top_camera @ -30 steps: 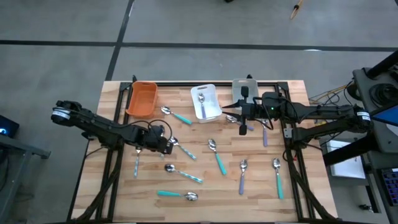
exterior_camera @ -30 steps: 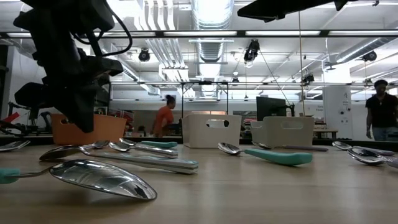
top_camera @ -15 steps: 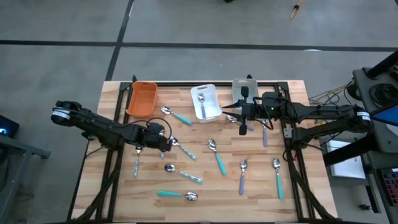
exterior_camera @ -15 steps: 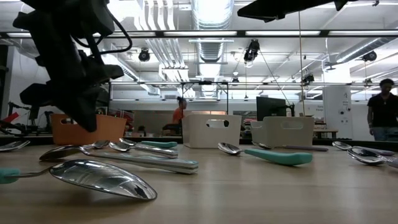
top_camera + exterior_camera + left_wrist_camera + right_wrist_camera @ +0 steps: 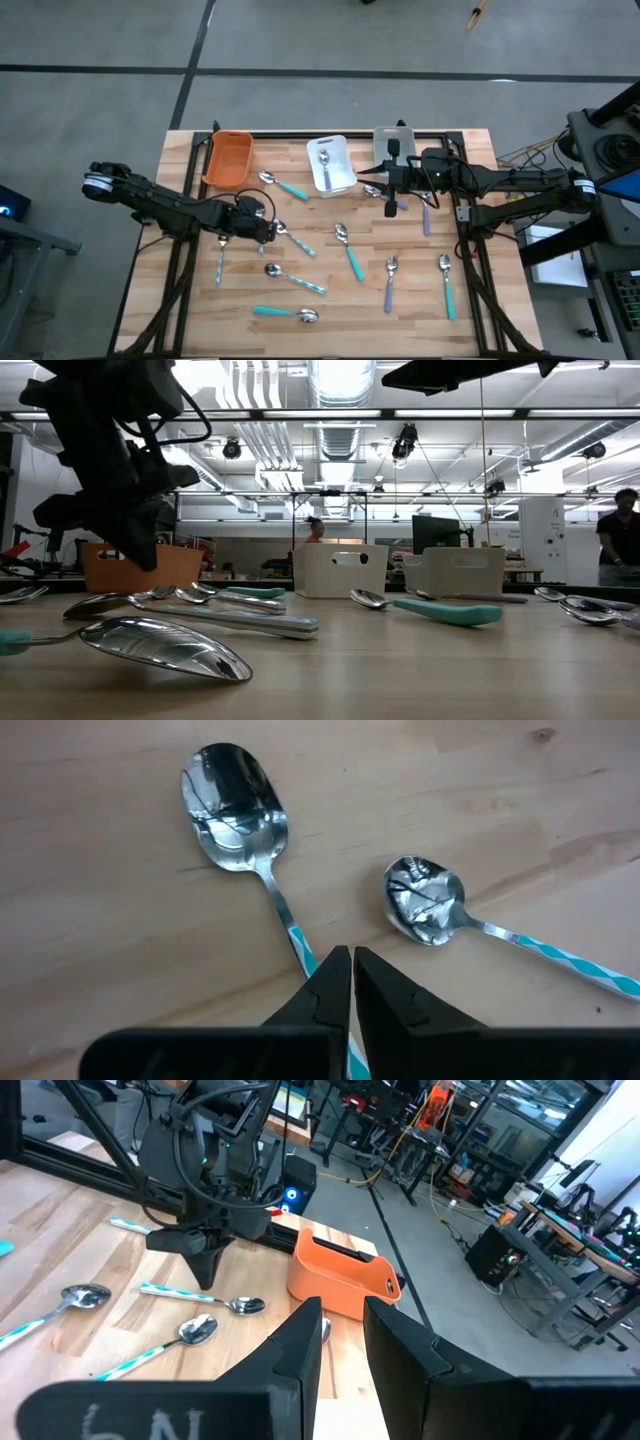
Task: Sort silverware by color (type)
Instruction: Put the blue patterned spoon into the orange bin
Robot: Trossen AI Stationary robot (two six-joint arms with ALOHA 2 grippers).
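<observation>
Spoons with teal, lavender or teal-striped handles lie scattered flat on the wooden table (image 5: 470,250). My left gripper (image 5: 350,955) is shut and points steeply down over the striped handle of one spoon (image 5: 232,805), left of the table's middle (image 5: 268,232). I cannot tell whether its tips touch the handle. A second striped spoon (image 5: 425,905) lies beside it. My right gripper (image 5: 340,1315) hangs level high above the table, next to the white bin (image 5: 330,163). It is slightly open, with nothing between its fingers.
An orange bin (image 5: 228,158), the white bin with one spoon (image 5: 324,160) in it and a grey bin (image 5: 393,145) stand along the far edge. Teal pieces (image 5: 348,250) and a lavender spoon (image 5: 388,285) lie toward the near right. People move in the room beyond the table.
My left gripper has tipped a little over the striped spoon without leaving its place, and it stays shut. No piece of silverware has moved.
</observation>
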